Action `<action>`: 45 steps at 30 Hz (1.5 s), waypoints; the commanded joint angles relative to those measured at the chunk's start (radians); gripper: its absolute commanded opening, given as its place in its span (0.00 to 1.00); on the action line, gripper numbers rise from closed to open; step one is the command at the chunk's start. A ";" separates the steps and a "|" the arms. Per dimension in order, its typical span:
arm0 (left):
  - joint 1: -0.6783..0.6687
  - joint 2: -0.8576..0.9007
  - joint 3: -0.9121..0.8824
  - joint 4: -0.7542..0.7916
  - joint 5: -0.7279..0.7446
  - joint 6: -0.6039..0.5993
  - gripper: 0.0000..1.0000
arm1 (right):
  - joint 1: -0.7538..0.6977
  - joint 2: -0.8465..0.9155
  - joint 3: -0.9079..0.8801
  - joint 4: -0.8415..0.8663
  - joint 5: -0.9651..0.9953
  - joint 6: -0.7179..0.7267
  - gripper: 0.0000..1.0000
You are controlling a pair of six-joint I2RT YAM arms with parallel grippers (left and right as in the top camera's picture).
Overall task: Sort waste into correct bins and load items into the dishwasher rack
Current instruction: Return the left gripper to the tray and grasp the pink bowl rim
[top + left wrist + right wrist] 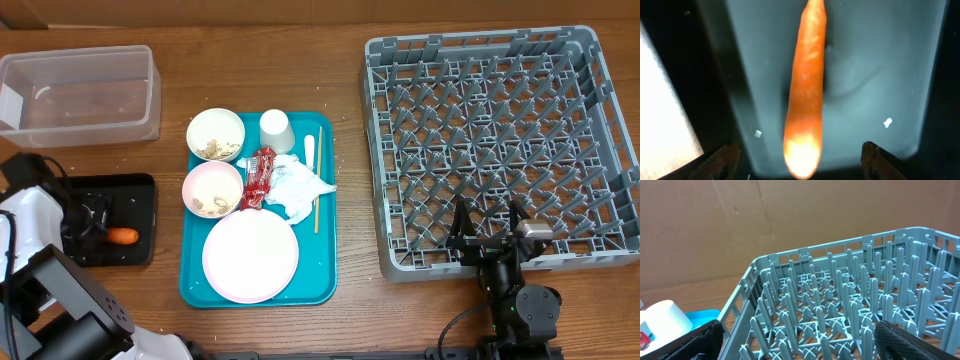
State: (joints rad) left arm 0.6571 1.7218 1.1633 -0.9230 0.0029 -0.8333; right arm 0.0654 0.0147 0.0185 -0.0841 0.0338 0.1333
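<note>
Carrot (805, 85) lies flat in the black tray (140, 190). Left gripper (799, 150) is spread wide, with a finger on either side of the carrot and neither touching it. Right gripper (795, 330) is also wide and empty, at the near wall of the rack (480, 50). Napkin (300, 185) and wrapper (258, 178) are on the teal tray (200, 290).

Legible text, labels, brands, numbers, signs: none could be read in any view.

Item 1. Red wrapper (259, 177), lying on the teal tray (195, 285) between the bowls and the crumpled napkin: it bore pale markings along its length, too small and too blurred to make out as letters.

Item 2. Clear tub (80, 95), at the far left of the table: a white sticker (10, 103) sat on its left end wall; whether anything was printed on it could not be told.
</note>
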 commanded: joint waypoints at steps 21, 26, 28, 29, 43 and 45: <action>-0.629 -0.069 0.213 -0.170 0.084 0.330 1.00 | 0.000 -0.012 -0.011 0.003 0.010 -0.004 1.00; -0.694 0.030 0.213 -0.091 0.065 0.313 0.96 | 0.000 -0.012 -0.011 0.003 0.010 -0.004 1.00; -0.708 0.062 0.213 -0.058 0.064 0.314 0.93 | 0.000 -0.012 -0.011 0.003 0.010 -0.004 1.00; -0.711 0.075 0.213 -0.046 0.064 0.313 0.89 | 0.000 -0.012 -0.011 0.003 0.010 -0.004 1.00; -0.787 0.192 0.213 -0.043 0.060 0.228 0.73 | 0.001 -0.012 -0.011 0.003 0.010 -0.004 1.00; -0.804 0.208 0.213 -0.044 0.029 0.236 0.73 | 0.000 -0.012 -0.011 0.003 0.010 -0.004 1.00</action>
State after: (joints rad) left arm -0.1219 1.9026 1.3842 -0.9642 0.0776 -0.5858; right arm 0.0654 0.0147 0.0185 -0.0837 0.0338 0.1333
